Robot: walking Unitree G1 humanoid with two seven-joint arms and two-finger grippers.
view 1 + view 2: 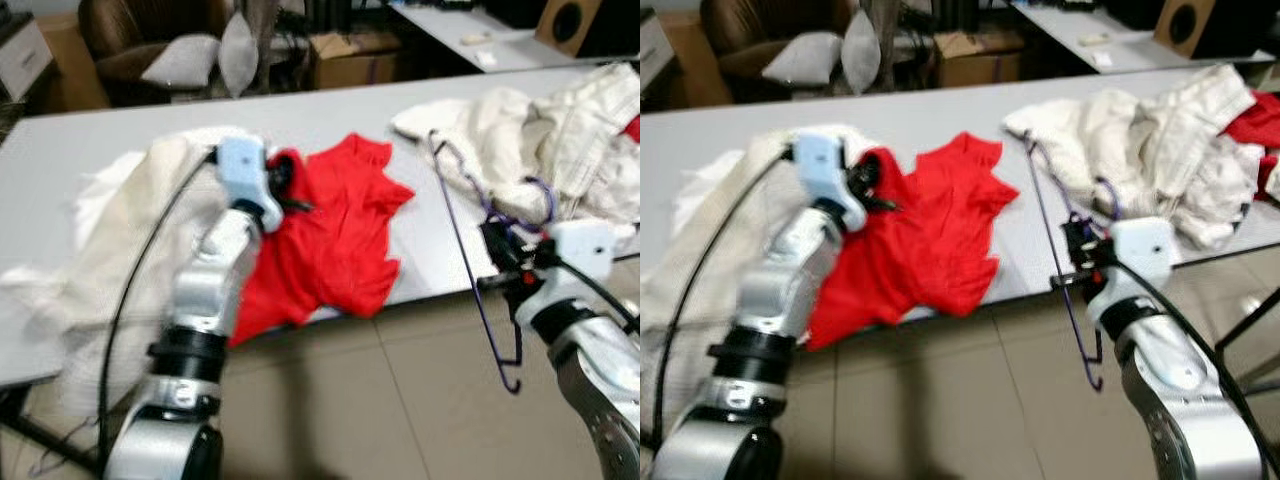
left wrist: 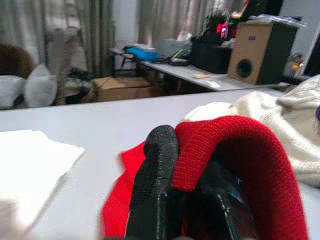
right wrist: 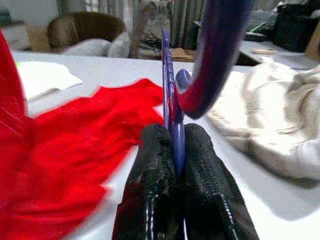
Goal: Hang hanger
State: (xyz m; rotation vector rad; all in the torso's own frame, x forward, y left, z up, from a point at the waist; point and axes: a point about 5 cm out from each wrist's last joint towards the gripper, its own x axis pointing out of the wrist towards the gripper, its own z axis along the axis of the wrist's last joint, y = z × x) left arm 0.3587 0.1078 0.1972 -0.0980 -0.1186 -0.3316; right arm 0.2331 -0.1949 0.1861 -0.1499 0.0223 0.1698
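A red knit shirt (image 1: 325, 235) lies spread on the grey table (image 1: 120, 125), its lower part hanging over the front edge. My left gripper (image 1: 288, 190) is shut on the shirt's ribbed collar (image 2: 235, 150) at its left side. A thin purple wire hanger (image 1: 470, 250) stands tilted, one end over the table, its lower end (image 1: 510, 380) hanging below the table edge. My right gripper (image 1: 505, 262) is shut on the hanger wire (image 3: 172, 125), just off the table's front right edge.
A cream garment (image 1: 110, 230) is heaped under my left arm at the table's left. A pile of cream clothes (image 1: 540, 150) lies at the right. Behind stand a brown armchair with cushions (image 1: 185, 55), a cardboard box (image 1: 350, 60) and another table (image 1: 470, 35). Tiled floor (image 1: 400, 400) lies in front.
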